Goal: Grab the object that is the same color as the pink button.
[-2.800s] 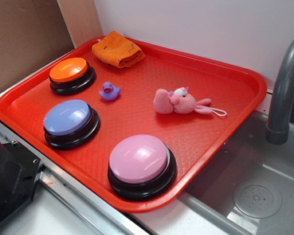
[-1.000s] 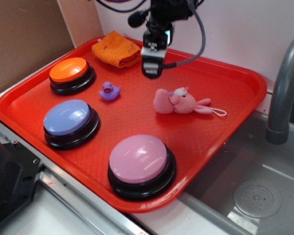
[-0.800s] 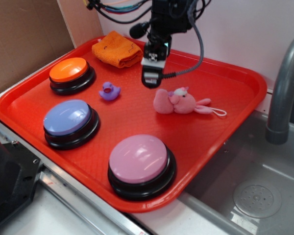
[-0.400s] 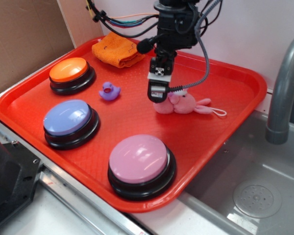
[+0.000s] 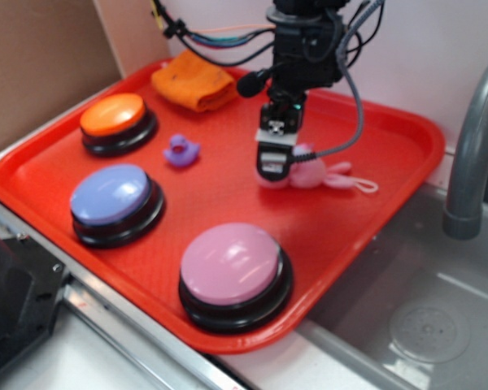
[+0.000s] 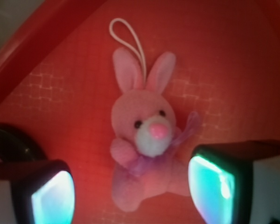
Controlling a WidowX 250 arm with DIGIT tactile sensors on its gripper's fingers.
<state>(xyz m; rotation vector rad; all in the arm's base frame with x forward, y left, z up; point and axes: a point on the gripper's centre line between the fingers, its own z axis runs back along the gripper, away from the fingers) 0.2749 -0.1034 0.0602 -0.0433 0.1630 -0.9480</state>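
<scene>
My tool (image 5: pixel 274 165) hangs just over the pink bunny (image 6: pixel 147 140), and its two fingers (image 6: pixel 214 184) are spread wide apart, with nothing held between them. In the wrist view one finger shows at the lower left of the frame and one at the lower right, with the bunny's body in the gap. I think I am lined up this way so the fingers can close on its soft tummy.

The bunny lies flat on its back on the red tray (image 5: pixel 390 203), in the middle of the outside view, a bit to the right. Its ears and white string loop (image 6: pixel 127 36) point to the top of the wrist view.

The pink button (image 5: pixel 230 264) sits at the bottom middle of the outside view. It is the same color as the bunny, so the bunny is my pick. The purple duck (image 5: pixel 181 151), to the left of the bunny, is the wrong color.

I can see no words or labels that I can read.
</scene>
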